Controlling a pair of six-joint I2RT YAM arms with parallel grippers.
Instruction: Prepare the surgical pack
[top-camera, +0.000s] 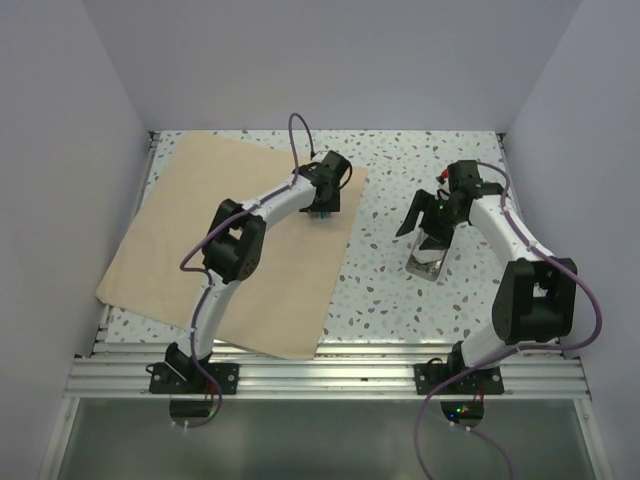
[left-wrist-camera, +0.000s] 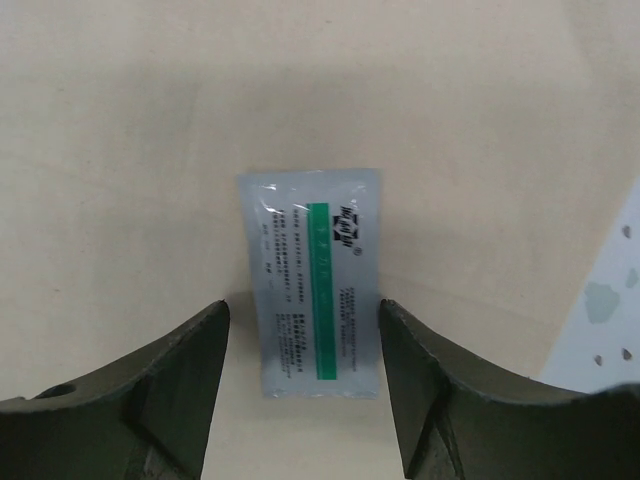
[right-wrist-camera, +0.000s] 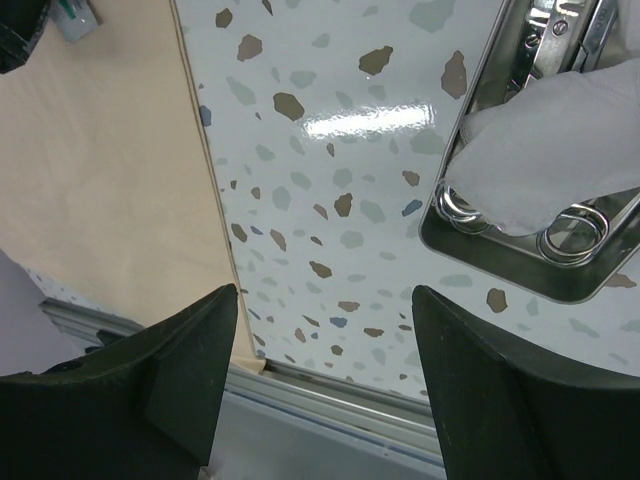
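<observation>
Left gripper (left-wrist-camera: 303, 305): jaws apart, straddling packet (left-wrist-camera: 312, 285), which lies flat on sheet (left-wrist-camera: 150, 150) with its long axis 12–6 o'clock, along the fingers. Right gripper (right-wrist-camera: 325, 290): jaws apart, empty. Tray (right-wrist-camera: 480, 255) with scissors (right-wrist-camera: 570, 235) sits at its 2 o'clock on bare tabletop (right-wrist-camera: 330, 150), off the sheet; judged right arm's pick.

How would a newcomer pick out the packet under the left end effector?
Find the big tan wrap sheet on the left of the table. Near its far right corner a flat packet lies under the open left end effector. Unlike the steel tray off the sheet, it is whitish plastic with a green stripe.
</observation>
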